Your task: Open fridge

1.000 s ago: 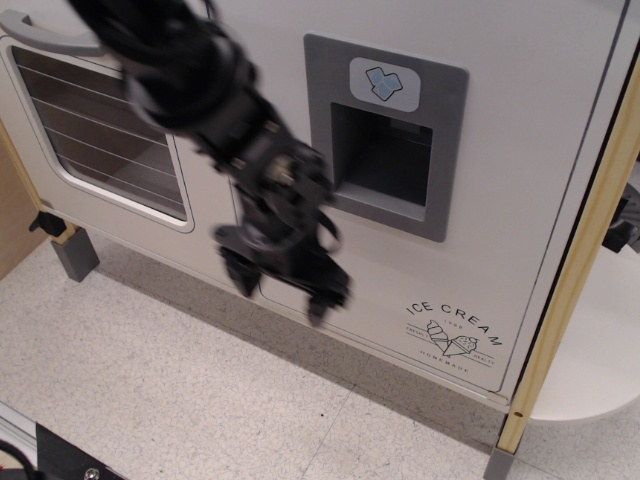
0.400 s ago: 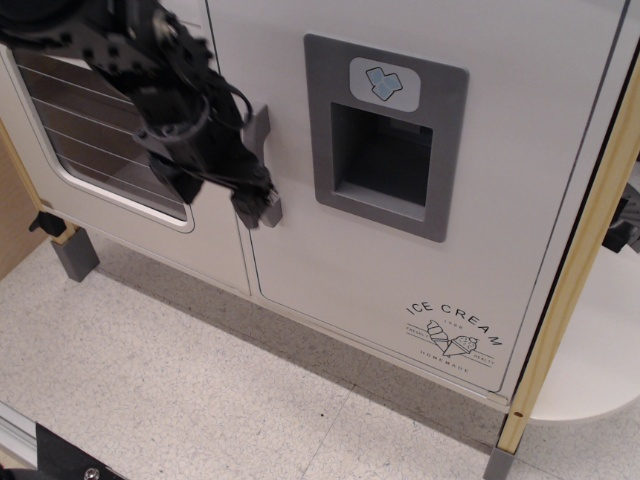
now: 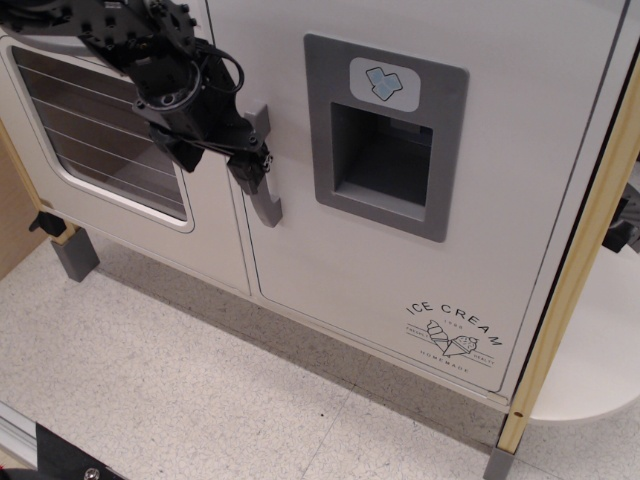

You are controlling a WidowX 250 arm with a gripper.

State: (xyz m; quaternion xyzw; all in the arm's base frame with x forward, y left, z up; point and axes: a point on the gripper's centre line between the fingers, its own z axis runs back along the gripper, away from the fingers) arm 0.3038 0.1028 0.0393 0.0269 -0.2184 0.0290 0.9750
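Note:
The fridge (image 3: 520, 150) is a tall white toy cabinet. Its door is shut flush and carries a grey recessed dispenser panel (image 3: 385, 135), a blue ice-cube badge (image 3: 384, 84) and the "ICE CREAM" logo (image 3: 455, 332). Its grey vertical handle (image 3: 265, 195) runs along the door's left edge. My black gripper (image 3: 217, 164) reaches in from the upper left and is open. One fingertip (image 3: 249, 172) lies against the upper left side of the handle, and the other (image 3: 186, 156) is over the oven door. The handle's top is partly hidden by the gripper.
A white oven door (image 3: 100, 130) with a wire-rack window stands to the left of the fridge. A wooden post (image 3: 575, 270) runs down at the right, with a white rounded shelf (image 3: 600, 350) behind it. Speckled floor (image 3: 200, 400) lies below.
The gripper has risen from the lower part of the fridge door, up and left to the handle. In the last half second it shifted slightly upward along the handle.

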